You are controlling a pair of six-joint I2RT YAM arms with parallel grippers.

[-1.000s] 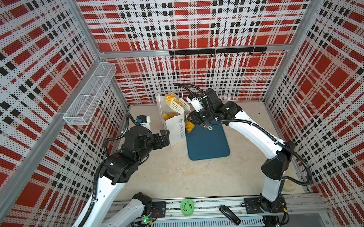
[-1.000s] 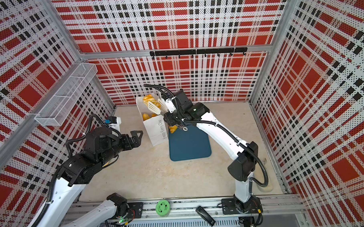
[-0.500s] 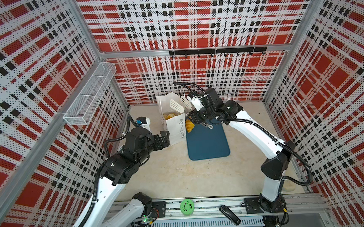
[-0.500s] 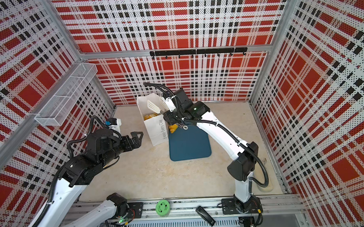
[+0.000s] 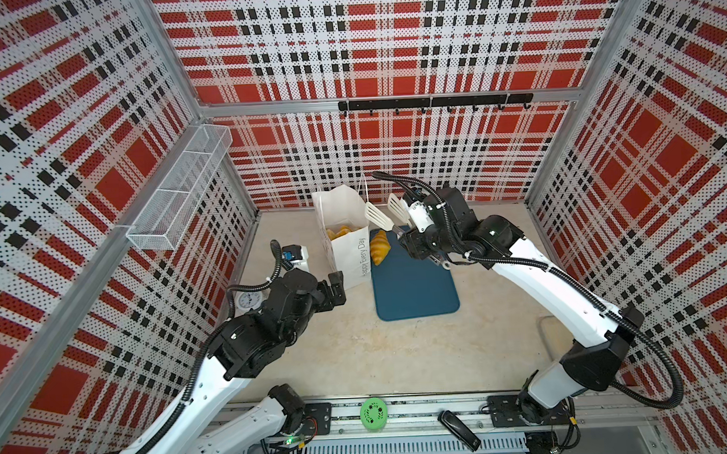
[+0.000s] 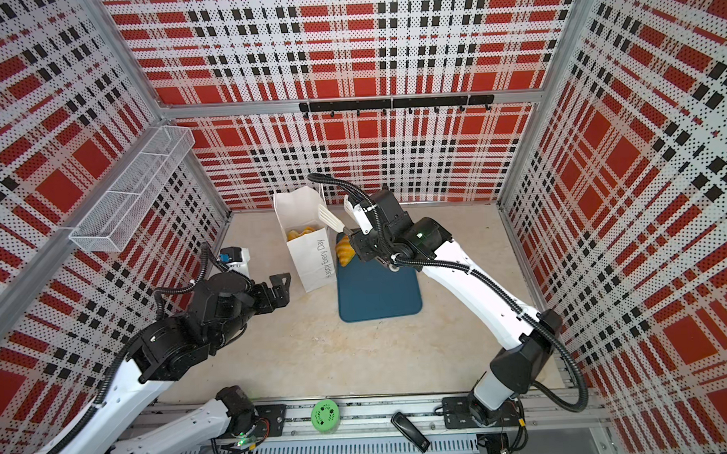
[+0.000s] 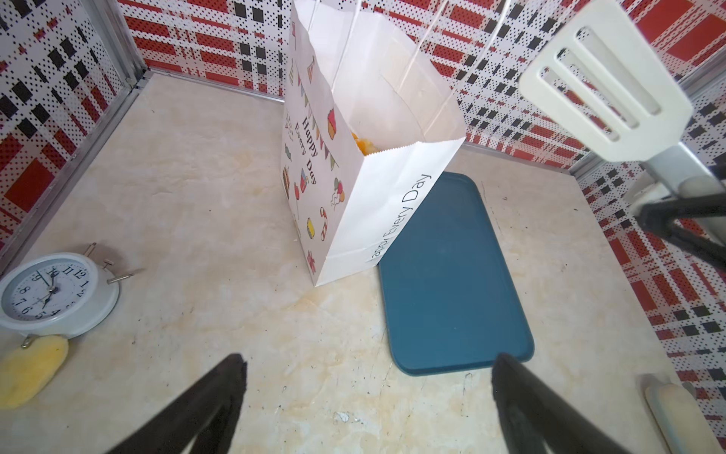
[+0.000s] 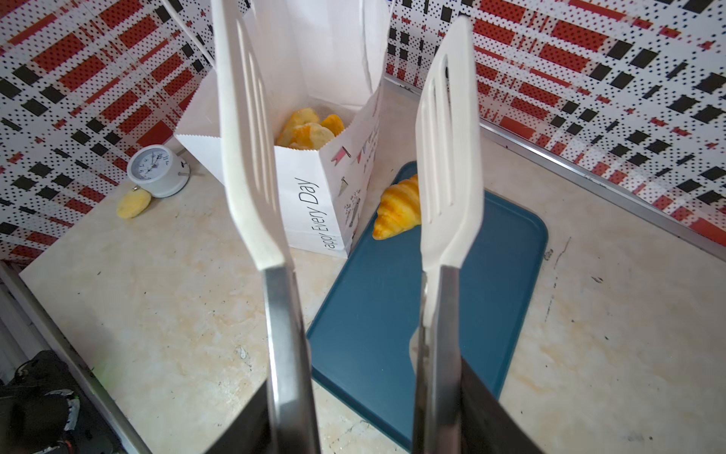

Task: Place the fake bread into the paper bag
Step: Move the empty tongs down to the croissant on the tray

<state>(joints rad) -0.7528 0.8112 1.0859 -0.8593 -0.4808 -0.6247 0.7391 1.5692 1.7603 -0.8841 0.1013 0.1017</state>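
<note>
The left gripper point(image 7: 367, 359) gapes wide and empty just short of the bag point(image 5: 346, 253). At the tray point(image 5: 413, 284) far end one croissant point(image 5: 380, 246) lies beside the bag; more bread point(image 5: 339, 232) sits inside. The right gripper point(image 8: 365, 408) clamps tongs point(image 8: 251, 157), blades apart, empty, raised near the bag's rim

- Walls point(image 5: 389, 48): red, black and white plaid, dotted all over.
- Bag point(image 7: 314, 177): white, grey lettering, small pictures in red, yellow and green on one side.
- Croissant point(image 8: 398, 208): golden yellow with orange-brown bands.
- Tray point(image 5: 413, 284): plain dark teal.
- Tongs point(image 8: 448, 177): white slotted blades, silver arms.
- Clock point(image 7: 51, 293): white, black numerals.
- Table point(image 5: 399, 351): pale beige, faint yellowish mottling.
- Basket point(image 5: 177, 193): white mesh.
- Disc point(image 5: 373, 411) on the rail: bright green with dark marks.
</note>
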